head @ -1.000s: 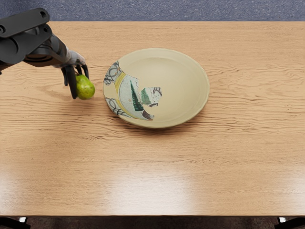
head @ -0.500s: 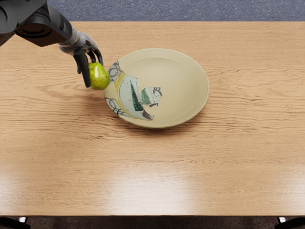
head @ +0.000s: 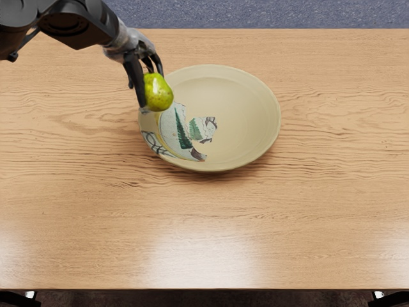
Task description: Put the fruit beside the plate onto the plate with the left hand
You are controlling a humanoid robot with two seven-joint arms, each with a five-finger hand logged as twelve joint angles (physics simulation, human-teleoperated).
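Table (head: 255, 224), wood-grain, filled most of the view. Plate (head: 239, 105), round & cream w/ a painted tree scene on its left part, sat approx mid-table. Left arm (head: 70, 22) came in from the top-left corner. Left hand (head: 137, 59) hung at the plate's left rim, fingers (head: 137, 86) curled down & closed round a pear (head: 157, 91). Pear, yellow-green, sat in that grip over the rim's painted edge; couldn't tell if it touched the plate.
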